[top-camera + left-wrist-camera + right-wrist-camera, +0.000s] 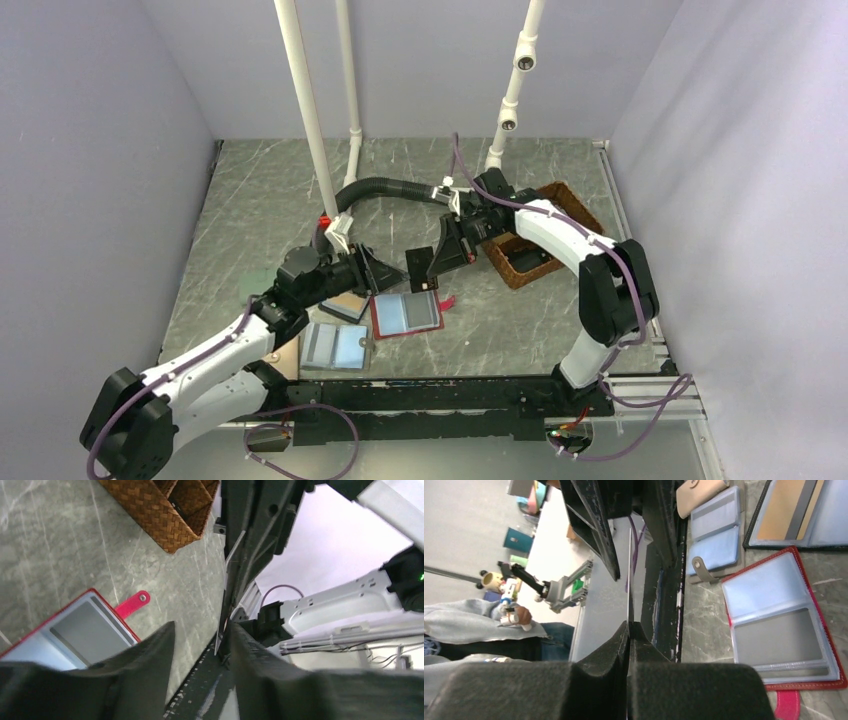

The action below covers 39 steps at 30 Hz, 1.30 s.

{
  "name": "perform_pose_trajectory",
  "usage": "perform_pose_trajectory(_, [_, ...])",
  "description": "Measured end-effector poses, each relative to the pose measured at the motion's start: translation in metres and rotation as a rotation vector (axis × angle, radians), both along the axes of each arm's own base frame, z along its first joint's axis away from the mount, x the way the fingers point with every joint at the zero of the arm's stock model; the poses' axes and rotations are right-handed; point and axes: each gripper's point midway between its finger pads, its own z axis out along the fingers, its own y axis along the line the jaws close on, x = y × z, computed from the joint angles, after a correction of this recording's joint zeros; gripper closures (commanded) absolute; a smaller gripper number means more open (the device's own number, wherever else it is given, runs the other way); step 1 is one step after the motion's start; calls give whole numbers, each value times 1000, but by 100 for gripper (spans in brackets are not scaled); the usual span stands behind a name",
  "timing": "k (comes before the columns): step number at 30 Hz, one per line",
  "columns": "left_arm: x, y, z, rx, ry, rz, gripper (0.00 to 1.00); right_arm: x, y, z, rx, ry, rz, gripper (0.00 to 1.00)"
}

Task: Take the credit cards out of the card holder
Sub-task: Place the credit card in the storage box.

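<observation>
The right gripper (629, 630) is pinching a credit card (630, 565) between fully closed jaws, in the air above the red card holder (406, 313) that is lying open on the table (520, 330). The left gripper (202, 628) is standing partly open around the card's other end. The card looks light, stiff and slick, and is best gripped on its flat faces.

The white-shelled left arm (205, 362) reaches forward from its base at the near left, elbow low, black wrist angled toward the middle. Its black two-finger left gripper (383, 270) points right, jaws parted with a clear gap. The white right arm (560, 232) folds high above its base and stretches leftward. The black right gripper (436, 262) faces the left one, tips close, its fingers (614, 650) pressed together on a thin dark rectangular card (419, 268).
</observation>
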Motion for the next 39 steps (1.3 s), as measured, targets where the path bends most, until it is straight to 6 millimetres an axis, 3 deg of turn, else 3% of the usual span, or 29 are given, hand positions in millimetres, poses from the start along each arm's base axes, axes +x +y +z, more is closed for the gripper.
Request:
perform_pose_trajectory(6, [-1,14,-3,48,45,71,14,-2,-17,-5,-49,-151,-28,100])
perform_pose_trajectory(10, [-2,27,-1,59,58,136,4,11,-42,-11,-108,-247,-95,100])
perform_pose_trajectory(16, [-3,44,-3,59,76,226,3,46,-110,-28,-234,-284,-340,100])
perform_pose_trajectory(21, [-4,50,-24,101,130,254,3,64,-163,-55,-369,-239,-560,100])
perform_pose_trajectory(26, [-5,51,-37,135,163,257,3,84,-201,-65,-445,-197,-736,100])
perform_pose_trajectory(32, [-5,52,-49,169,198,259,3,100,-229,-70,-488,-173,-866,100])
perform_pose_trajectory(39, [-3,52,-51,175,202,266,3,105,-242,-79,-528,-138,-935,100])
